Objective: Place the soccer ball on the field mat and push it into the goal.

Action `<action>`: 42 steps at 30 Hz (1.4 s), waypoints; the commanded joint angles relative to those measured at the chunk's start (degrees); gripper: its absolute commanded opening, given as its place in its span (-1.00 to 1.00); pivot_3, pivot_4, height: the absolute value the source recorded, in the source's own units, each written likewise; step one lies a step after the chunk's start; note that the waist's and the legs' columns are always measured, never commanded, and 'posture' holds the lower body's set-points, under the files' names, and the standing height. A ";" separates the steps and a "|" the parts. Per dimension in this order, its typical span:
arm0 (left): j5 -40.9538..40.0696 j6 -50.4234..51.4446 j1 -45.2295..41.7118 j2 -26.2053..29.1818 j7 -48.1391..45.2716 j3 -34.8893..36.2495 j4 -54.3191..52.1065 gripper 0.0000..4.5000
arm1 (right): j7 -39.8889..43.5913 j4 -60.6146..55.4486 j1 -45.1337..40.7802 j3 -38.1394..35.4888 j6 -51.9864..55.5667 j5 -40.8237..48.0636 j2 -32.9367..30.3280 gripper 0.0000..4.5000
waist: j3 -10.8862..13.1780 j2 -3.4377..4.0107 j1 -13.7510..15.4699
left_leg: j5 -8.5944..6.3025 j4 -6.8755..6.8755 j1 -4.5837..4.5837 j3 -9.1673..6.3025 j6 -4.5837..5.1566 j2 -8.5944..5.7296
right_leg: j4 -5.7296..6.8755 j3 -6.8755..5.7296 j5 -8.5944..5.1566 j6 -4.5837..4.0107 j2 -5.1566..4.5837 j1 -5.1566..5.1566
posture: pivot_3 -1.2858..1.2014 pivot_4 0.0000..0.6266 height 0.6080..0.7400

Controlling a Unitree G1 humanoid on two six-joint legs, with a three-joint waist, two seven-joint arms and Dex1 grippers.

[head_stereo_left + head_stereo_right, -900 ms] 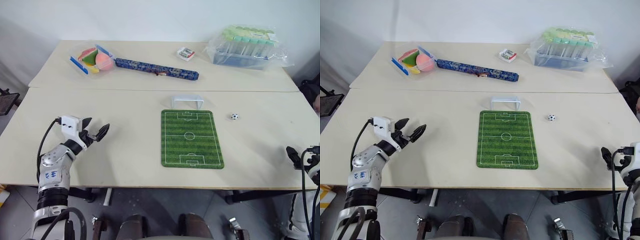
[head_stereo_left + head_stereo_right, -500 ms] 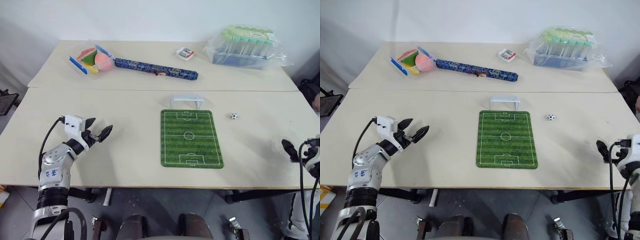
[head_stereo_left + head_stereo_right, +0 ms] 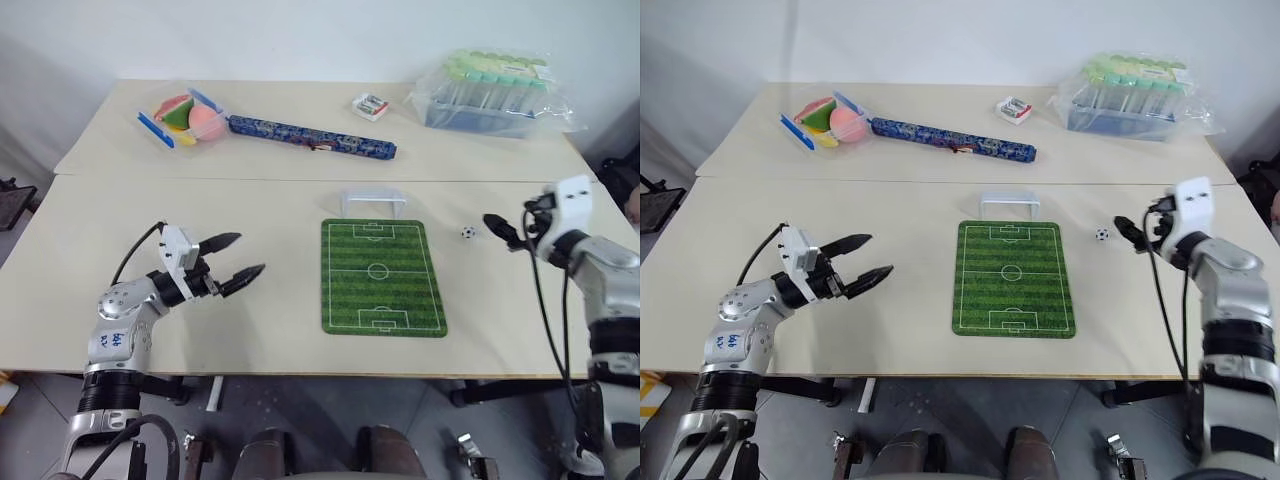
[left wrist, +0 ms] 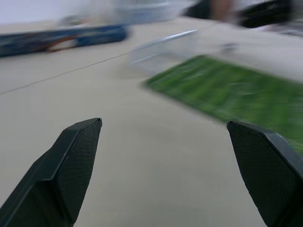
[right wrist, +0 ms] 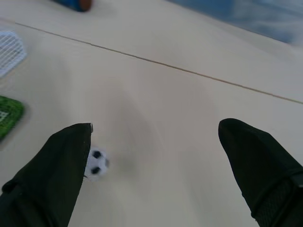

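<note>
On table, field mat long axis twd goal at far end

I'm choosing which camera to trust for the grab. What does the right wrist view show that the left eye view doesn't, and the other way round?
Right wrist view alone: the soccer ball close up, just beside one finger of the open right gripper, not between the fingers. Left eye view alone: the whole field mat, the open left gripper, and the far table's clutter. Both: ball on bare table off the mat, and the goal.
</note>
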 commanded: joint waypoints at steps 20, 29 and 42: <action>-11.27 2.13 8.64 4.53 -19.13 5.24 -3.54 1.00 | 6.11 21.12 -10.07 4.79 -9.51 -6.55 5.04 -0.03 | 0.13 0.22 -0.86 | 0.01 0.10 -0.01 -0.07 -0.01 0.04 | 0.04 0.03 0.00 0.00 0.00 0.02 | 0.03 -0.52 1.00; -7.42 -6.17 7.21 6.67 -24.17 5.66 8.06 1.00 | 9.83 9.22 -9.04 4.35 -6.94 -4.54 4.40 -0.62 | 0.24 0.39 -0.85 | 0.00 0.11 -0.02 -0.06 0.00 0.04 | 0.06 0.05 0.00 0.00 -0.01 0.00 | 0.03 -0.52 1.00; -1.60 -20.05 2.20 7.31 -26.05 4.28 20.58 1.00 | 25.04 -51.02 14.44 15.10 17.48 5.76 -2.89 -0.62 | 0.35 0.43 -0.25 | -0.07 0.31 -0.16 -0.19 0.10 -0.03 | 0.10 -0.12 0.00 0.00 -0.07 -0.02 | 0.03 -0.52 1.00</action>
